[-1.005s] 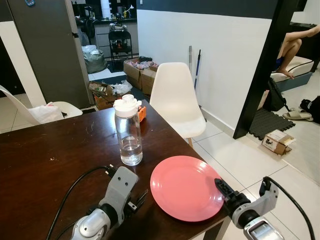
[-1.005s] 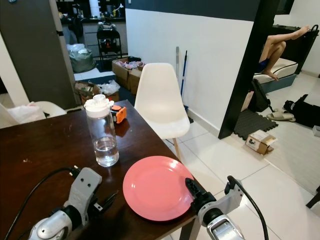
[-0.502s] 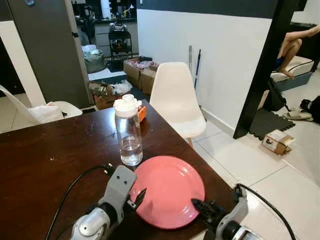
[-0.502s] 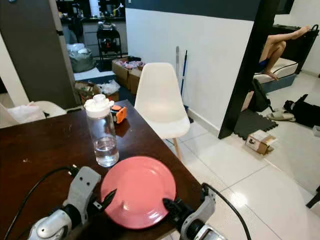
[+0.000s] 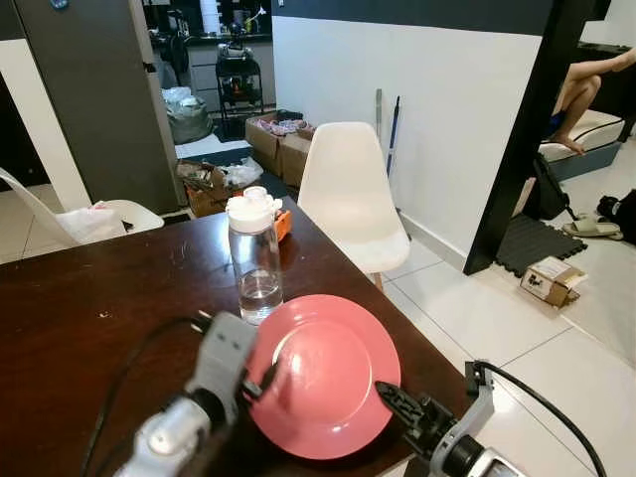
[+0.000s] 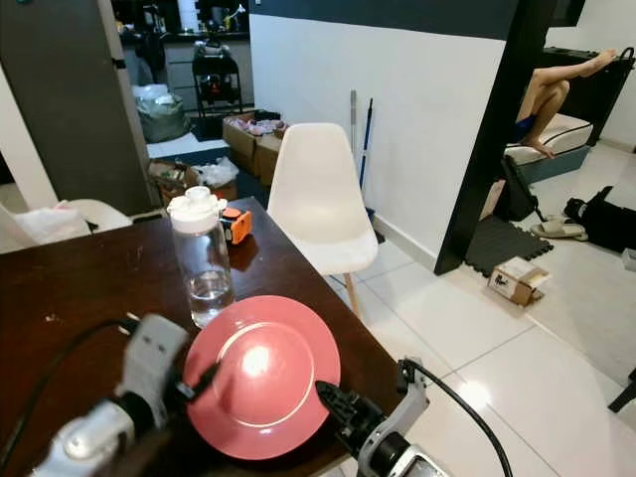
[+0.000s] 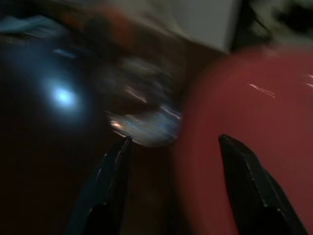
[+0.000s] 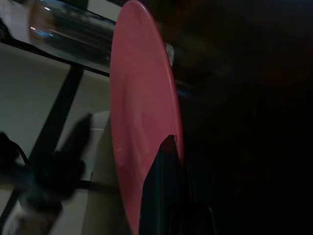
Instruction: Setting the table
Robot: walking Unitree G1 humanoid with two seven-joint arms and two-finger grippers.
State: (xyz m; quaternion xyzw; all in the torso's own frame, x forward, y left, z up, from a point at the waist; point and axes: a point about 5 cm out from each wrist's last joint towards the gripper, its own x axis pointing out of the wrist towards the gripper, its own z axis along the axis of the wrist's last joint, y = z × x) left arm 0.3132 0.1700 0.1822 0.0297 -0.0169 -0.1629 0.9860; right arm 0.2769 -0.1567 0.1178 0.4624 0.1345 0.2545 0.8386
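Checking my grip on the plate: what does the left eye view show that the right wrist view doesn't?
Left eye view: white chair, and the left pincer open at the left rim of the pink plate. Right wrist view: a close look at a finger lying on the right rim. Both: pink plate, water bottle, dark table, right pincer at the plate's right edge.

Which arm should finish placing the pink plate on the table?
Right. The right gripper is shut on the pink plate's right rim; the left gripper is open beside the plate's other edge, next to the water bottle.
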